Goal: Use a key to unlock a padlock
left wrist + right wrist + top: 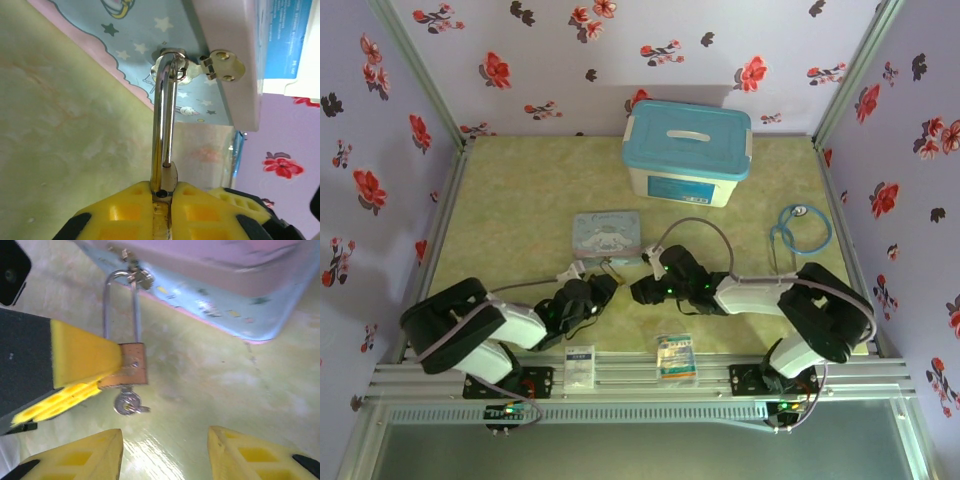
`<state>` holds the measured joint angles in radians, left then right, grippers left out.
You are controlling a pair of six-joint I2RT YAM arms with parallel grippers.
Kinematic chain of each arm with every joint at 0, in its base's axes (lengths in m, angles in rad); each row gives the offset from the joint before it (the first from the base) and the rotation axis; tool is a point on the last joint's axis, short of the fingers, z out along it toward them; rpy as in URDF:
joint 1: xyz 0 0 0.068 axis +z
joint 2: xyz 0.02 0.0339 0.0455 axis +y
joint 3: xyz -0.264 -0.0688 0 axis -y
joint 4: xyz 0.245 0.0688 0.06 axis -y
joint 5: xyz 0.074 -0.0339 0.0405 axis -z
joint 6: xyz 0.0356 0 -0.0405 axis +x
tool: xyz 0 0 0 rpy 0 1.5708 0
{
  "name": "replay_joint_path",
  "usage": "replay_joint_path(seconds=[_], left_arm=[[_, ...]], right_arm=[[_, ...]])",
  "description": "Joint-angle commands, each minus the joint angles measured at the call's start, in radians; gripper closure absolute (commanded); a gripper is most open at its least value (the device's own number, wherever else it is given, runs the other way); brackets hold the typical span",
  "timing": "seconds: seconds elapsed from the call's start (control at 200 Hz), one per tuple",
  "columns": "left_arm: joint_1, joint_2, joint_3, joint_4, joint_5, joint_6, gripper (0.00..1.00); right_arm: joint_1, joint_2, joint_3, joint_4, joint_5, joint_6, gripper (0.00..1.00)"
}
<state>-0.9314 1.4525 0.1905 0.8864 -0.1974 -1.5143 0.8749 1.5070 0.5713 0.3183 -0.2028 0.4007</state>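
padlock (132, 363) clamped in left claw (162, 196) (key (128, 404) beneath), right claw (165, 447) wide, nearby

This is a robot test cell, the kind found in a lab. A left arm (470, 325) and a right arm (800, 300) are bolted to an aluminium rail (640, 375) at 6 o'clock. Aluminium posts (420, 75) frame the table. Flat panels (570, 40) printed with red and black flowers close it in at 9, 12 and 3 o'clock. A green marbled mat (520, 200) covers the top. Mixed props lie about: a blue-lidded box (687, 152) at 12 o'clock, a stethoscope (800, 228) at 2 o'clock, a tin (607, 236) at centre, and sachets (675, 357) at 6 o'clock.
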Motion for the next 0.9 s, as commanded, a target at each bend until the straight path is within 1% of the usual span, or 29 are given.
replay_joint_path(seconds=[0.0, 0.085, 0.195, 0.23, 0.29, 0.36, 0.505, 0.585, 0.785, 0.895], left_arm=[[0.029, -0.084, 0.050, -0.301, 0.032, 0.126, 0.97], [0.051, -0.153, 0.083, -0.446, 0.041, 0.185, 0.96], [0.083, -0.217, 0.102, -0.597, 0.054, 0.252, 0.93], [0.096, -0.222, 0.139, -0.629, 0.071, 0.276, 0.93], [0.121, -0.214, 0.171, -0.688, 0.115, 0.325, 0.93], [0.128, -0.195, 0.205, -0.744, 0.138, 0.372, 0.93], [0.129, -0.162, 0.267, -0.850, 0.143, 0.446, 0.92], [0.131, -0.155, 0.286, -0.894, 0.129, 0.482, 0.87], [0.130, -0.117, 0.401, -1.092, 0.057, 0.592, 0.87], [0.117, -0.090, 0.465, -1.192, 0.000, 0.637, 0.85]], right_arm=[[-0.022, -0.047, -0.007, 0.008, 0.119, 0.120, 0.51], [-0.024, -0.043, 0.054, -0.080, 0.209, 0.157, 0.51], [-0.022, -0.018, 0.113, -0.135, 0.278, 0.188, 0.50], [-0.022, -0.006, 0.130, -0.139, 0.292, 0.199, 0.51], [-0.023, 0.026, 0.166, -0.144, 0.281, 0.206, 0.51], [-0.022, 0.073, 0.206, -0.147, 0.271, 0.229, 0.51], [-0.021, 0.133, 0.247, -0.122, 0.253, 0.275, 0.52], [-0.021, 0.142, 0.250, -0.099, 0.247, 0.290, 0.52], [-0.021, 0.157, 0.261, -0.120, 0.248, 0.285, 0.52], [-0.021, 0.167, 0.271, -0.133, 0.244, 0.281, 0.52]])
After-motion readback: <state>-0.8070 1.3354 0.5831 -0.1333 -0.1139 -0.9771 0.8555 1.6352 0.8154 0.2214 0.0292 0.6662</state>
